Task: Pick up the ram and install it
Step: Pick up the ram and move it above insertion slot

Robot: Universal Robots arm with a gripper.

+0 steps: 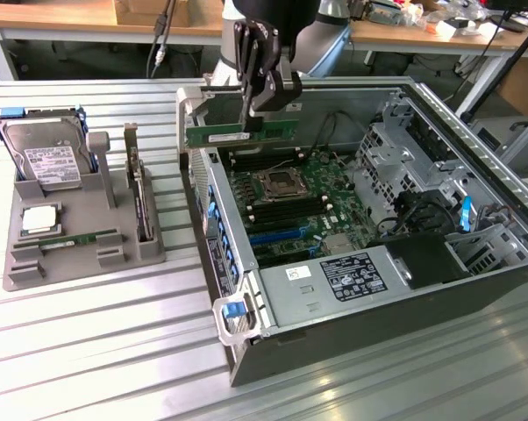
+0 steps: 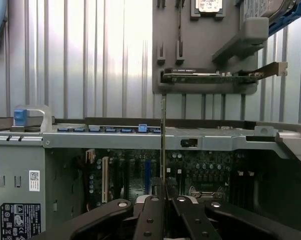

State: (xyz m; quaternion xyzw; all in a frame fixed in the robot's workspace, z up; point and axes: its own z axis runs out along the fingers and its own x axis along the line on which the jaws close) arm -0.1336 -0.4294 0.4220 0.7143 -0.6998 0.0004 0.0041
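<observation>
The tool (image 1: 253,110) is pinching the ram (image 1: 242,133) by its upper long edge, with its fingers pressed against the board's two faces. In the wrist view the ram (image 2: 163,135) shows edge-on as a thin line rising from between the fingers (image 2: 150,220). The stick hangs level over the open computer case (image 1: 474,289), close to the case wall at the exterior view's left. It is above the motherboard (image 1: 290,206) and not touching it.

What could go wrong, as I judge it:
- The black memory slots (image 1: 262,160) lie close together beside the processor socket (image 1: 277,184), so a small offset could put the stick on a slot wall or a latch.
- The grip is narrow and near the middle. If one end meets the slot first, the stick could pivot in the fingers.
- I cannot tell whether the notch faces the right way.

The case holds the motherboard, a labelled power supply (image 1: 352,279) and a drive cage (image 1: 396,158). On the table (image 1: 97,351), toward the exterior view's left edge, a grey fixture tray (image 1: 18,272) holds four things:
- a hard drive (image 1: 49,162)
- a processor chip (image 1: 38,219)
- a second ram stick (image 1: 71,239) standing on its long edge
- an upright expansion card (image 1: 139,197)
</observation>
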